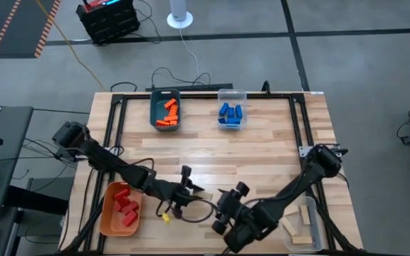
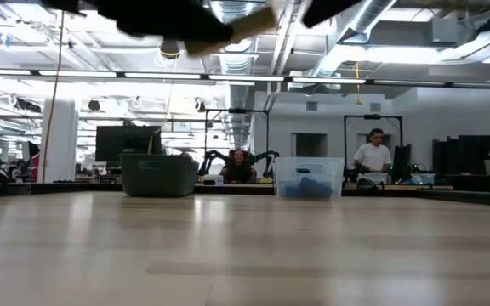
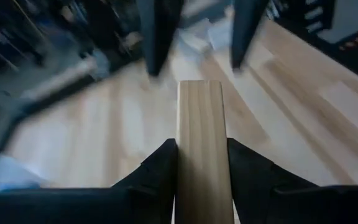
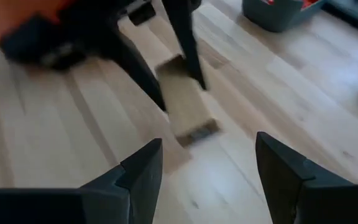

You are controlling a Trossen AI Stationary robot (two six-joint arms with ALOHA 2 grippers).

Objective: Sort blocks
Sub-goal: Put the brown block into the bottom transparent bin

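My left gripper is shut on a pale wood block above the table's near middle. The block also shows in the right wrist view and at the top of the low view. My right gripper is open and empty. It faces the block's free end from the right, a short way off, and its two fingers show beyond the block in the left wrist view. Red blocks lie in an orange bin, orange blocks in a teal bin, and blue blocks in a clear bin. My left gripper pinches the block's two long sides between its two fingers, which lie along the block. The block's free end sticks out past the fingertips toward my right gripper. The block is lifted clear of the table and tilted.
The orange bin stands at the near left. The teal bin and the clear bin stand at the far edge. Another clear bin with pale wood blocks is at the near right. A person stands in the room behind.
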